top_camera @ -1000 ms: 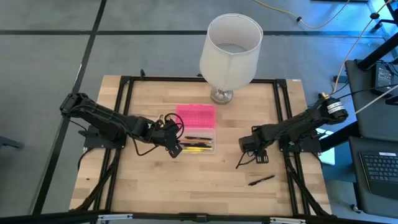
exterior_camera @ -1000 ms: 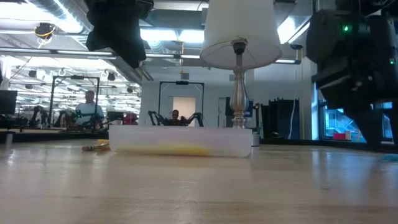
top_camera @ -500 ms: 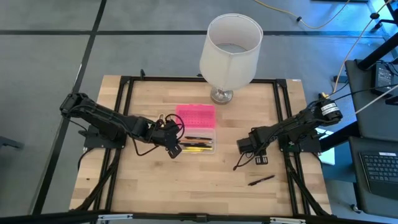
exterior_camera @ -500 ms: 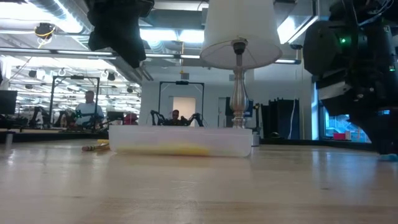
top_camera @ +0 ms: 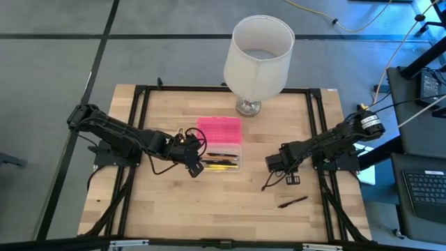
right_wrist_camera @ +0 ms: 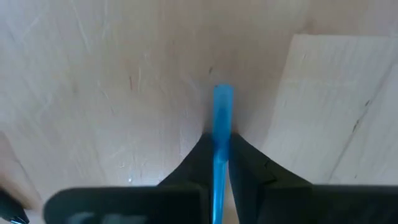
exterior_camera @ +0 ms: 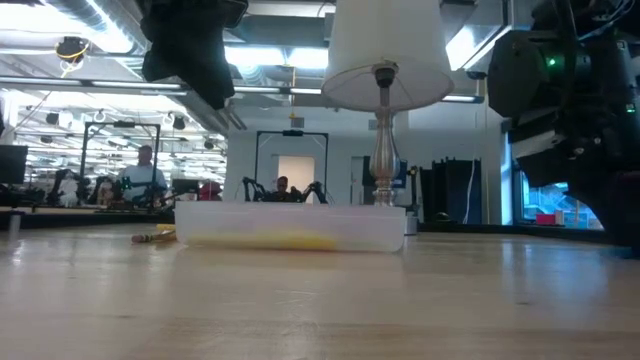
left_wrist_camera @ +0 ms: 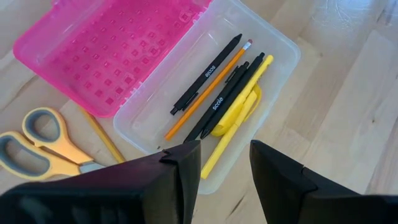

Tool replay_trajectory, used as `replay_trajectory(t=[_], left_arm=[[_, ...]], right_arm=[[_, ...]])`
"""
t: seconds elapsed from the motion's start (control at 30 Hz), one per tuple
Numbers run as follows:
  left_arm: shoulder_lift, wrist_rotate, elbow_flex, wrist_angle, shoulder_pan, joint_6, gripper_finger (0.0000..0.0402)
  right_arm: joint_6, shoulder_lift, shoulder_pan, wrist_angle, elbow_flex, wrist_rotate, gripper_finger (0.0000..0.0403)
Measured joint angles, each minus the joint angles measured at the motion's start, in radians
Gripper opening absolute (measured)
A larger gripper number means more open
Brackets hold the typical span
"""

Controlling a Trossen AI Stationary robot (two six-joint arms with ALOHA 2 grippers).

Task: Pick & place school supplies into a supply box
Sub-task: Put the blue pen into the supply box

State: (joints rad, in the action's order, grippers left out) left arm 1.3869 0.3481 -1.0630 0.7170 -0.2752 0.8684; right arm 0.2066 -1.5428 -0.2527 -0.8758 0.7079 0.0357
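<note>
High view, looking straight down: wooden desk [top_camera: 174, 209] w/ two dark arms. Supply box [top_camera: 224, 162] sits mid-desk, its clear tray open, pink lid [top_camera: 219, 130] flipped back toward the white lamp [top_camera: 259, 52].

Left wrist view shows the tray's contents: 3 black pens [left_wrist_camera: 208, 74], 1 orange pencil [left_wrist_camera: 211, 87], 1 yellow marker [left_wrist_camera: 239, 109] and another yellow item under them that can't be made out. All lie roughly parallel along the tray's long axis. White print on two pens, too small to read for sure. Outside the box, beside the lid: 1 pair of yellow-handled scissors [left_wrist_camera: 43, 146] and 1 more pencil [left_wrist_camera: 102, 134], partly under the lid.

Left gripper [left_wrist_camera: 224, 165] hovers well above the desk by the tray's left end, jaws spread, nothing between them.

Right gripper [right_wrist_camera: 219, 165] is low on the desk's right side, well apart from the box, jaws pressed onto a thin blue pen [right_wrist_camera: 221, 143] that points straight out ahead of the gripper. In the high view, 1 more dark pen [top_camera: 293, 202] lies loose near the front edge, angled.
</note>
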Motion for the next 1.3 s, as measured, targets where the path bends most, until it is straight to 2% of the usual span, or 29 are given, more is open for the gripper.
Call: replay_trajectory(t=[0.27,0.47,0.67,0.8,0.93,1.1,1.3], left_arm=[[0.0,0.0,0.0,0.0,0.0,0.0,0.013],[0.0,-0.001,0.0,-0.001,0.0,0.0,0.013],[-0.013,-0.004,0.0,-0.003,0.0,-0.01,0.013],[-0.048,-0.029,0.0,-0.003,0.0,-0.01,0.013],[-0.105,-0.059,0.0,-0.003,0.0,-0.016,0.013],[-0.188,-0.101,0.0,-0.003,0.0,-0.018,0.013],[-0.259,-0.102,0.0,-0.003,0.0,-0.019,0.013]], right_arm=[[0.028,0.047,0.0,-0.064,0.084,-0.005,0.0037],[0.015,0.053,0.004,-0.034,0.241,-0.057,0.0038],[-0.097,0.053,0.045,0.143,0.421,-0.163,0.0038],[-0.158,0.054,0.091,0.347,0.496,-0.166,0.0041],[-0.184,0.054,0.142,0.59,0.507,-0.165,0.0043],[-0.195,0.018,0.201,0.753,0.507,-0.11,0.0043],[-0.107,-0.089,0.255,0.75,0.507,0.017,0.0044]])
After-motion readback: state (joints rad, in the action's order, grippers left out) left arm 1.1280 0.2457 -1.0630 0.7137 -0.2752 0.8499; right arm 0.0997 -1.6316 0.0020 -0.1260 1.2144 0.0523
